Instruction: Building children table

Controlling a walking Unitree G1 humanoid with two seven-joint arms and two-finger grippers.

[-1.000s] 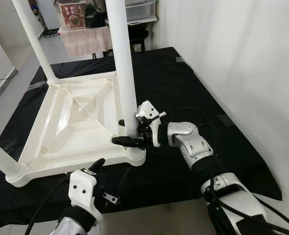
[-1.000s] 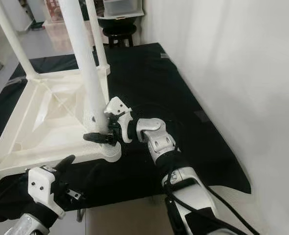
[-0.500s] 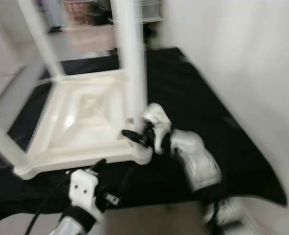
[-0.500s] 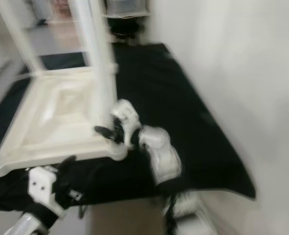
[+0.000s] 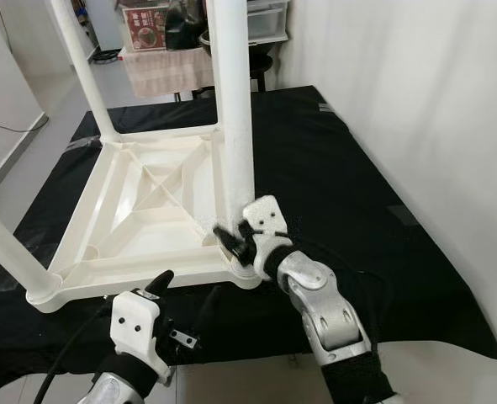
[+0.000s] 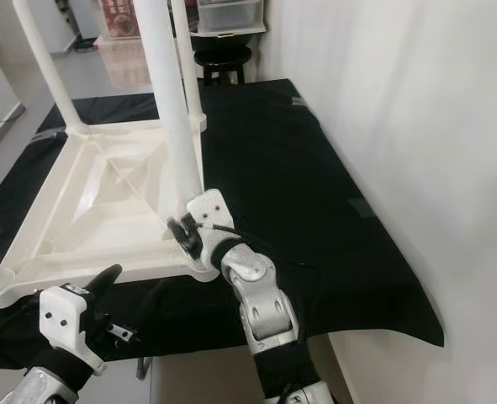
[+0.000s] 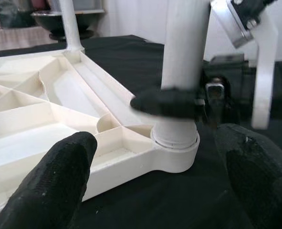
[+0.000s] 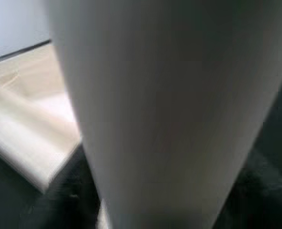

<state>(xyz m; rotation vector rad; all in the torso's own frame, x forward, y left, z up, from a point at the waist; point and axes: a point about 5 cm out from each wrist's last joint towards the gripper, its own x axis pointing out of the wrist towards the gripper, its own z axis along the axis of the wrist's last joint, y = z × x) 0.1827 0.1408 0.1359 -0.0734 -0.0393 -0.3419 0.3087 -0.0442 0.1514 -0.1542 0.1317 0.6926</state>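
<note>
1 finger (image 7: 167,101) of right hand (image 5: 231,241) crosses leg (image 5: 234,109).

- Head views bright, evenly lit, sharp; soft glare on the white wall (image 5: 416,101).
- Right wrist view blurred, out of focus.
- Left wrist view's near fingers (image 7: 55,181) soft.

Home room: storage drawers (image 5: 261,15), stool (image 6: 223,57).

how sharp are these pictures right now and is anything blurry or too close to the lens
Both eye views are sharp and evenly lit: the right gripper at the base of the white table leg reads clearly. Left wrist view: leg socket crisp, the left gripper's fingertips soft. Right wrist view: the leg so close it is smeared.
</note>
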